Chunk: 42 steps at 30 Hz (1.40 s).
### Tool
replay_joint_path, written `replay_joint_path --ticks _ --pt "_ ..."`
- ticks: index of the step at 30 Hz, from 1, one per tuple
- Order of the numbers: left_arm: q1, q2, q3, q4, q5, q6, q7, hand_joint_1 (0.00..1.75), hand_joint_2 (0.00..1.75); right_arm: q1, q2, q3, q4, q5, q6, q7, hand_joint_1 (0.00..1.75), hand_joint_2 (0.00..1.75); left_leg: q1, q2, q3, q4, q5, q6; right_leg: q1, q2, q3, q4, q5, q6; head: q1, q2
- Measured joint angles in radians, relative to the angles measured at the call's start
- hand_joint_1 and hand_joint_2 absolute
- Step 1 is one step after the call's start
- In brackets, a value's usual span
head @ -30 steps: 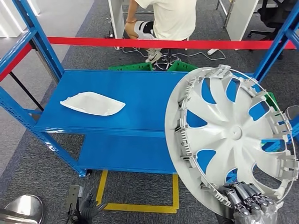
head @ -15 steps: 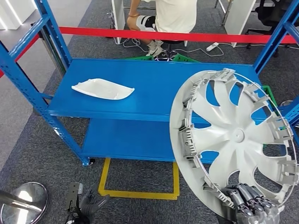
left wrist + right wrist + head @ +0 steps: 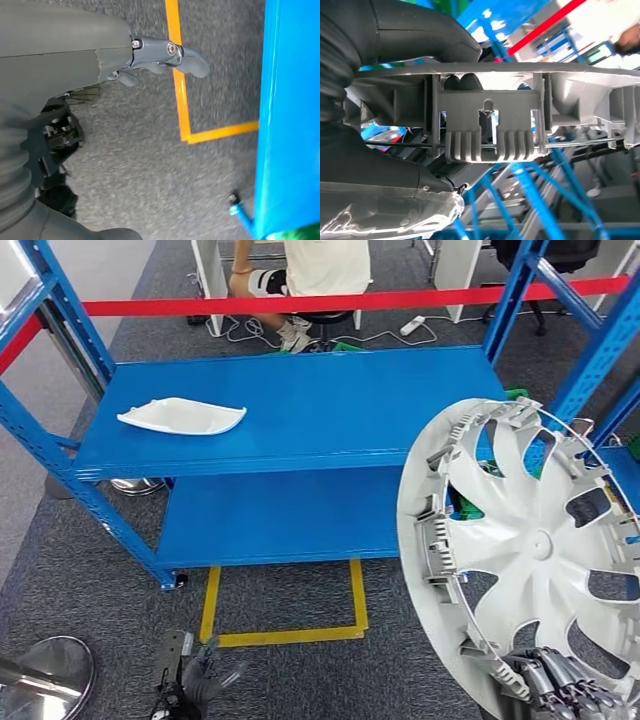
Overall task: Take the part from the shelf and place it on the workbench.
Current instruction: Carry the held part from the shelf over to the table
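Currently: right hand clamped on wheel cover rim; left hand idle, fingers apart. Carry level, clear of shelf uprights.

Wheel cover: matt pale grey plastic, ribbed clips along rim. Shelf: smooth blue painted metal, slight sheen. White part: smooth plastic. Floor: rough grey carpet, yellow tape. Left hand: smooth grey plastic.

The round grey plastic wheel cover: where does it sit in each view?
Head view: round grey plastic wheel cover lower right, right hand gripping its lower rim.
Left wrist view: not in it.
Right wrist view: its clipped rim crosses the middle.
Shared landmark: blue metal shelf.
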Motion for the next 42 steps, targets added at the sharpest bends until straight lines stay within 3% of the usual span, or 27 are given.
replay_joint_path --ticks 3,4,5,6,7,9,11,13,14,16,18,20,21,22,24,25,26,28,29,31,33,35,36,38,39,40,42 --pt "-0.002 0.0 -0.018 0.0 -0.005 0.0 0.003 0.0 1.75 0.022 0.011 -0.015 -0.014 0.0 0.0 -0.011 1.75 1.75 0.0 -0.054 -0.042 0.166 -0.148 -0.008 0.001 0.031 -0.038 0.003 0.038 -0.015 -0.005 0.0" --pt "-0.003 0.0 -0.023 0.0 -0.007 0.001 0.004 0.0 1.75 0.031 0.016 -0.021 -0.018 0.0 0.0 -0.016 1.75 1.75 0.0 -0.059 -0.051 0.221 -0.173 -0.006 0.002 0.043 -0.054 0.004 0.05 -0.017 -0.006 0.0" --pt "-0.005 0.0 -0.028 0.0 -0.008 0.002 0.005 0.0 1.75 0.039 0.022 -0.028 -0.022 0.0 0.0 -0.02 1.75 1.75 -0.001 -0.061 -0.047 0.249 -0.173 -0.002 0.004 0.055 -0.07 0.005 0.061 -0.018 -0.006 0.0" --pt "-0.007 0.0 -0.033 0.001 -0.008 0.002 0.007 0.0 1.75 0.045 0.027 -0.033 -0.027 0.0 0.0 -0.023 1.75 1.75 -0.002 -0.064 -0.029 0.244 -0.153 0.003 0.006 0.068 -0.086 0.006 0.072 -0.018 -0.006 0.0" --pt "-0.01 -0.001 -0.037 0.001 -0.008 -0.002 0.008 0.0 1.75 0.051 0.03 -0.038 -0.03 0.0 0.0 -0.025 1.75 1.75 -0.004 -0.07 0.004 0.205 -0.12 0.01 0.008 0.081 -0.1 0.007 0.081 -0.016 -0.006 0.0" --pt "-0.019 -0.002 -0.046 0.001 -0.008 -0.014 0.008 0.0 1.75 0.061 0.035 -0.046 -0.039 0.0 0.0 -0.026 1.75 1.75 -0.005 -0.11 0.098 0.069 -0.081 0.028 0.01 0.104 -0.123 0.009 0.102 -0.013 -0.005 0.0" --pt "-0.027 -0.004 -0.053 0.002 -0.007 -0.022 0.006 0.0 1.75 0.071 0.04 -0.052 -0.047 0.0 0.0 -0.027 1.75 1.75 -0.005 -0.141 0.16 -0.039 -0.092 0.035 0.011 0.124 -0.141 0.011 0.123 -0.006 -0.005 0.0" --pt "-0.03 -0.007 -0.059 0.004 0.001 -0.033 0.005 0.0 1.75 0.082 0.043 -0.056 -0.055 0.0 0.0 -0.024 1.75 1.75 -0.005 -0.128 0.166 -0.067 -0.097 0.037 0.011 0.143 -0.154 0.008 0.141 0.005 -0.006 0.0" --pt "-0.031 -0.009 -0.06 0.004 0.009 -0.041 0.005 0.0 1.75 0.088 0.045 -0.058 -0.058 0.0 0.0 -0.022 1.75 1.75 -0.003 -0.116 0.162 -0.068 -0.092 0.041 0.01 0.137 -0.163 0.01 0.142 0.01 -0.005 0.0" --pt "-0.031 -0.012 -0.061 0.007 0.026 -0.053 0.007 0.0 1.75 0.094 0.048 -0.06 -0.062 0.0 0.0 -0.018 1.75 1.75 0.001 -0.09 0.155 -0.071 -0.078 0.05 0.009 0.093 -0.194 0.069 0.099 0.02 0.001 0.0" --pt "-0.029 -0.011 -0.06 0.013 0.035 -0.054 0.01 0.0 1.75 0.096 0.051 -0.061 -0.064 0.0 0.0 -0.017 1.75 1.75 0.001 -0.061 0.145 -0.071 -0.069 0.054 0.005 0.047 -0.245 0.207 0.018 0.033 0.009 0.0" --pt "-0.028 -0.01 -0.06 0.018 0.031 -0.044 0.015 0.0 1.75 0.099 0.054 -0.063 -0.067 0.0 0.0 -0.018 1.75 1.75 0.001 -0.031 0.137 -0.07 -0.063 0.051 -0.003 0.034 -0.267 0.304 -0.024 0.043 0.009 0.0" --pt "-0.028 -0.01 -0.062 0.02 0.026 -0.038 0.016 0.0 1.75 0.101 0.055 -0.064 -0.069 0.0 0.0 -0.018 1.75 1.75 0.001 -0.017 0.135 -0.07 -0.062 0.05 -0.006 0.031 -0.248 0.295 -0.018 0.047 0.009 0.0" --pt "-0.03 -0.011 -0.064 0.021 0.02 -0.033 0.017 0.0 1.75 0.103 0.057 -0.065 -0.07 0.0 0.0 -0.018 1.75 1.75 0.001 -0.004 0.135 -0.069 -0.061 0.048 -0.008 0.023 -0.207 0.243 0.002 0.049 0.009 0.0" --pt "-0.034 -0.013 -0.068 0.023 0.014 -0.028 0.018 0.0 1.75 0.105 0.059 -0.066 -0.075 0.0 0.0 -0.019 1.75 1.75 0.0 0.019 0.135 -0.067 -0.062 0.04 -0.009 -0.015 -0.105 0.091 0.042 0.05 0.01 0.0" --pt "-0.037 -0.014 -0.069 0.023 0.013 -0.027 0.018 0.0 1.75 0.106 0.06 -0.067 -0.078 0.0 0.0 -0.019 1.75 1.75 -0.003 0.027 0.134 -0.065 -0.062 0.035 -0.007 -0.029 -0.071 0.036 0.052 0.045 0.009 0.0" --pt "-0.039 -0.014 -0.07 0.023 0.013 -0.026 0.018 0.0 1.75 0.106 0.061 -0.067 -0.08 0.0 0.0 -0.019 1.75 1.75 -0.005 0.035 0.134 -0.063 -0.061 0.029 -0.004 -0.036 -0.057 0.01 0.054 0.039 0.009 0.0" --pt "-0.042 -0.016 -0.071 0.024 0.013 -0.025 0.018 0.0 1.75 0.108 0.063 -0.069 -0.085 0.0 0.0 -0.02 1.75 1.75 -0.007 0.051 0.132 -0.062 -0.058 0.019 0.0 -0.019 -0.064 0.009 0.056 0.021 0.007 0.0" --pt "-0.044 -0.017 -0.072 0.024 0.013 -0.025 0.018 0.0 1.75 0.11 0.065 -0.07 -0.086 0.0 0.0 -0.02 1.75 1.75 -0.006 0.046 0.131 -0.059 -0.063 0.012 -0.001 -0.01 -0.068 0.009 0.058 0.014 0.007 0.0" --pt "-0.046 -0.018 -0.072 0.024 0.012 -0.025 0.018 0.0 1.75 0.112 0.067 -0.072 -0.09 0.0 0.0 -0.02 1.75 1.75 -0.002 0.001 0.109 -0.012 -0.101 0.002 -0.005 0.01 -0.075 0.006 0.065 -0.001 0.005 0.0" --pt "-0.045 -0.019 -0.073 0.025 0.012 -0.025 0.018 0.0 1.75 0.112 0.069 -0.073 -0.092 0.0 0.0 -0.021 1.75 1.75 0.001 -0.05 0.047 0.116 -0.171 -0.002 -0.006 0.031 -0.084 0.005 0.071 -0.009 0.003 0.0" --pt "-0.042 -0.018 -0.073 0.027 0.012 -0.025 0.018 0.0 1.75 0.113 0.069 -0.075 -0.093 0.0 0.0 -0.021 1.75 1.75 0.001 -0.062 -0.009 0.231 -0.208 0.0 -0.004 0.058 -0.092 0.006 0.076 -0.012 0.003 0.0" --pt "-0.041 -0.017 -0.073 0.028 0.012 -0.025 0.018 0.0 1.75 0.114 0.069 -0.075 -0.093 0.0 0.0 -0.022 1.75 1.75 0.001 -0.064 -0.015 0.239 -0.196 0.001 -0.004 0.073 -0.094 0.006 0.078 -0.012 0.003 0.0" --pt "-0.042 -0.017 -0.073 0.029 0.012 -0.025 0.018 0.0 1.75 0.115 0.069 -0.077 -0.093 0.0 0.0 -0.022 1.75 1.75 0.002 -0.076 0.029 0.145 -0.125 0.006 -0.004 0.101 -0.096 0.009 0.082 -0.007 0.003 0.0" --pt "-0.042 -0.017 -0.073 0.029 0.011 -0.025 0.018 0.0 1.75 0.115 0.069 -0.078 -0.094 0.0 0.0 -0.022 1.75 1.75 0.004 -0.098 0.062 0.075 -0.093 0.008 -0.004 0.114 -0.098 0.011 0.084 -0.004 0.003 0.0" --pt "-0.043 -0.017 -0.073 0.029 0.011 -0.025 0.018 0.0 1.75 0.116 0.069 -0.078 -0.094 0.0 0.0 -0.022 1.75 1.75 0.007 -0.12 0.089 0.017 -0.074 0.009 -0.003 0.127 -0.103 0.015 0.086 0.001 0.004 0.0" --pt "-0.044 -0.017 -0.073 0.03 0.011 -0.025 0.019 0.0 1.75 0.117 0.069 -0.079 -0.097 0.0 0.0 -0.022 1.75 1.75 0.009 -0.146 0.108 -0.034 -0.068 0.014 -0.004 0.149 -0.117 0.019 0.093 0.012 0.004 0.0"
